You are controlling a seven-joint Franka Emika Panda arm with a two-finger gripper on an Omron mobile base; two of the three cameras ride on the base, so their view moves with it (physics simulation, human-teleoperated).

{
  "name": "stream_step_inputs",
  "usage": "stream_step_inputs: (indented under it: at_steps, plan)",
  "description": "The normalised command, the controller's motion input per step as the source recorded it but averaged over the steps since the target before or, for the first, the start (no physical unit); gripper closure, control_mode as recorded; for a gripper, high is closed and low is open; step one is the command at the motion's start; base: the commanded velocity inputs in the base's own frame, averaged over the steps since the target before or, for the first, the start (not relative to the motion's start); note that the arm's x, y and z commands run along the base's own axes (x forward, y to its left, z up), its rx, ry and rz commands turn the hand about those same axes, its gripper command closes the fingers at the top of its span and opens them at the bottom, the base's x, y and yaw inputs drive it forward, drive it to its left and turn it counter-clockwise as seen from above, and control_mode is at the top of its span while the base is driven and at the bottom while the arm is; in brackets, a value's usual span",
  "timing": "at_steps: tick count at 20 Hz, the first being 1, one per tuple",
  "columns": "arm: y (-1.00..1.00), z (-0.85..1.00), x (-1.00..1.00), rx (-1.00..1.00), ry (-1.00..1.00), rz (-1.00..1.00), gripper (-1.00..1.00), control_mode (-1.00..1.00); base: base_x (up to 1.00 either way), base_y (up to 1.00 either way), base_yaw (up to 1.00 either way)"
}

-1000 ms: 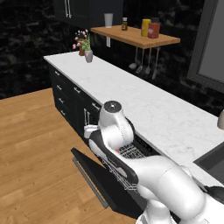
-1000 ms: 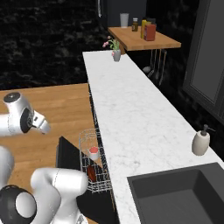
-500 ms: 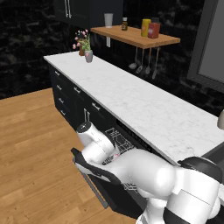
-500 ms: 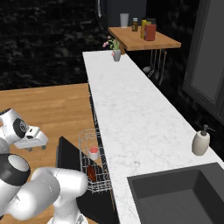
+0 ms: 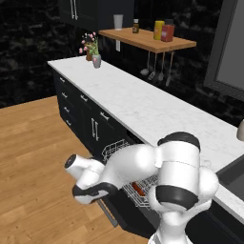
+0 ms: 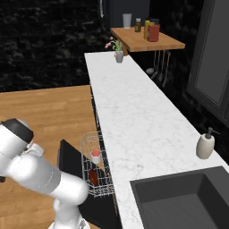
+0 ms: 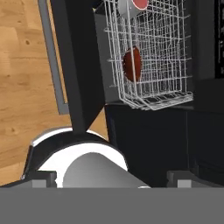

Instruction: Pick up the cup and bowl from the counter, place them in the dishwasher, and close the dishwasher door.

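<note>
The dishwasher [image 6: 100, 179] stands open under the counter [image 6: 129, 116]. Its white wire rack [image 7: 153, 52] is pulled out. In the rack sit the grey-white cup [image 6: 95, 156] with its pink inside, and below it the reddish-brown bowl [image 6: 93, 176] on edge. The hand view also shows the cup [image 7: 133, 4] and bowl [image 7: 132, 64]. The black dishwasher door [image 7: 78, 65] hangs partly down, its grey bar handle [image 7: 50, 57] facing the floor side. My gripper [image 5: 102, 190] is low in front of the door, open and holding nothing, fingertips [image 7: 43, 179] spread wide.
A soap dispenser [image 6: 205, 145] stands by the dark sink [image 6: 183, 201]. A flower vase [image 5: 96, 59] is at the counter's far end, and bottles sit on a wooden shelf [image 5: 152, 40]. Black cabinet drawers [image 5: 78, 107] run left of the dishwasher. Wooden floor [image 5: 33, 157] lies open to the left.
The arm has swung down from out over the floor beyond the door to a low spot in front of the dishwasher door. The gripper stayed open. Cup and bowl have not moved.
</note>
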Motion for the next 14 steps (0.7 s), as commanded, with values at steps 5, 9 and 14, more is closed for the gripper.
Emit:
stream_step_inputs:
  at_steps: [5,9,14]
  plan:
    - [0.02,-0.58,0.23,-0.31,0.13,0.02,-1.00,-1.00,0.00,0.00,0.00]
    - [0.21,-0.59,0.40,-0.07,-0.03,0.03,-1.00,-1.00,0.00,0.00,0.00]
    - [0.45,-0.51,0.43,-0.04,-0.01,-0.01,-1.00,-1.00,0.00,0.00,0.00]
